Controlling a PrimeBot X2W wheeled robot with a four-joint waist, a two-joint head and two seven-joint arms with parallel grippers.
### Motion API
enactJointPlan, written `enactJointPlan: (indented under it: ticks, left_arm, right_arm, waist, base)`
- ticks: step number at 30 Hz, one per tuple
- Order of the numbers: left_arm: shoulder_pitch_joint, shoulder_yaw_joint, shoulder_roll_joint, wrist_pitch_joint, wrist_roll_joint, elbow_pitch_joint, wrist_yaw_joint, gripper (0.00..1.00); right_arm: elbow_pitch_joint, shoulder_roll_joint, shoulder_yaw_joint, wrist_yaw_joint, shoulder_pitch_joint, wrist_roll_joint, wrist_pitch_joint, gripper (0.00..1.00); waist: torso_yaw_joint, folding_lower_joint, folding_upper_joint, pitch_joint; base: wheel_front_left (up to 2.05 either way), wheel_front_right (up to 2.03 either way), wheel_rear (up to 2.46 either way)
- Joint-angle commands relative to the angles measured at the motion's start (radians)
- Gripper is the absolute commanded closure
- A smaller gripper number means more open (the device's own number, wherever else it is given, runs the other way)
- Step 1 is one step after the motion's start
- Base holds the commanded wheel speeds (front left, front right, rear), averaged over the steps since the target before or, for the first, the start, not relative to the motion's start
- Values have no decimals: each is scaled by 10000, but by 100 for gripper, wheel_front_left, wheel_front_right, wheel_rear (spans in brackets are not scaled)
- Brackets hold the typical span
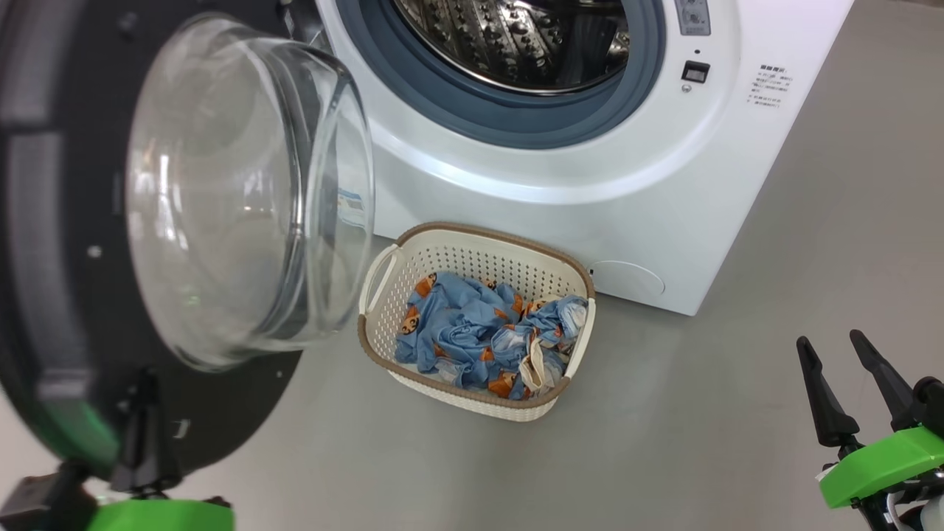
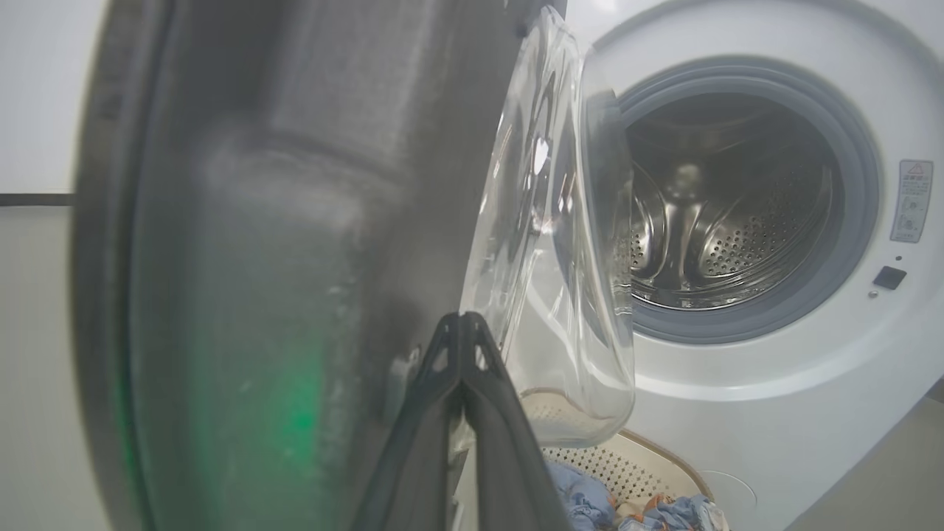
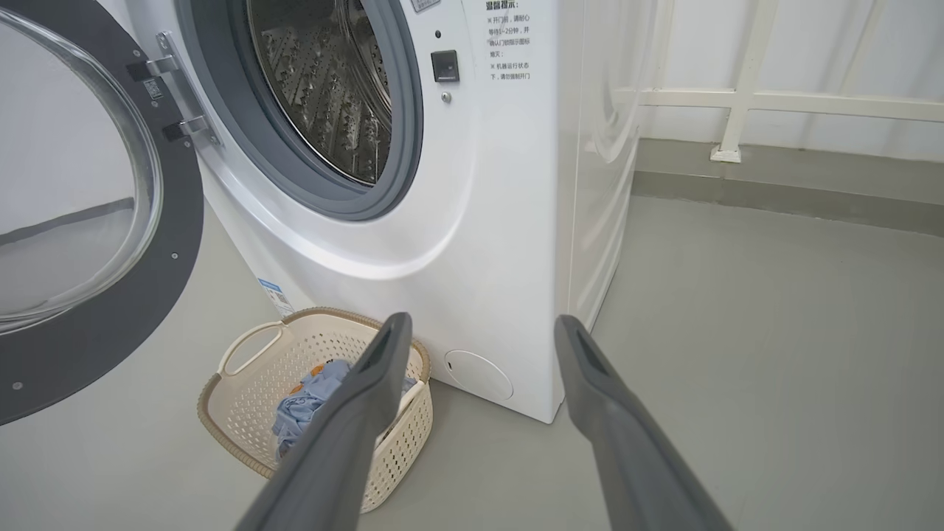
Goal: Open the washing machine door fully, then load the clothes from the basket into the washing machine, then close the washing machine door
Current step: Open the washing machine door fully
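Hanging wide open at the left of the head view, the washing machine door is showing its bulging glass bowl and broad black rim. The left gripper is pushing low against the rim's inner face. Its two dark fingers are meeting at the tips, and nothing is visibly caught between them. The right gripper is hovering low at the right, well apart from the work, with its fingers spread wide and holding nothing.

The basket is sitting on the grey floor, just in front of the washing machine and below the steel drum. It is holding crumpled blue clothes with orange patches.

The step in hand is probably finishing the door's swing. Doing this well likely means pushing on the black rim rather than the glass and following the hinge's arc. It also means easing off once the door is resisting, so the hinge is not being strained. With the door parked clear of the basket, the free right gripper would have open room for reaching down to the clothes.
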Motion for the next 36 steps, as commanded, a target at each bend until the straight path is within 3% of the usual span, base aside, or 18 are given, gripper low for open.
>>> enactJointPlan:
  ticks: [1, 17, 36]
  left_arm:
    - [-382, 772, 329, -65, 159, 5, 110, 100]
    - [-2096, 3032, 1021, -65, 718, 2039, -193, 100]
    - [-4387, 5463, 2740, -65, 1428, 4899, -1103, 100]
  right_arm:
    - [-288, -220, 219, 16, -12, -125, -118, 0]
    - [-390, -397, 384, 16, -254, -85, -118, 0]
    - [-510, -769, 534, 16, -722, -49, -118, 0]
  waist:
    - [-2, 0, -1, 92]
    - [-132, 0, -1, 586]
    - [-530, 0, -1, 1572]
  base:
    - [0, 0, 0]
    - [0, 0, 0]
    - [0, 0, 0]
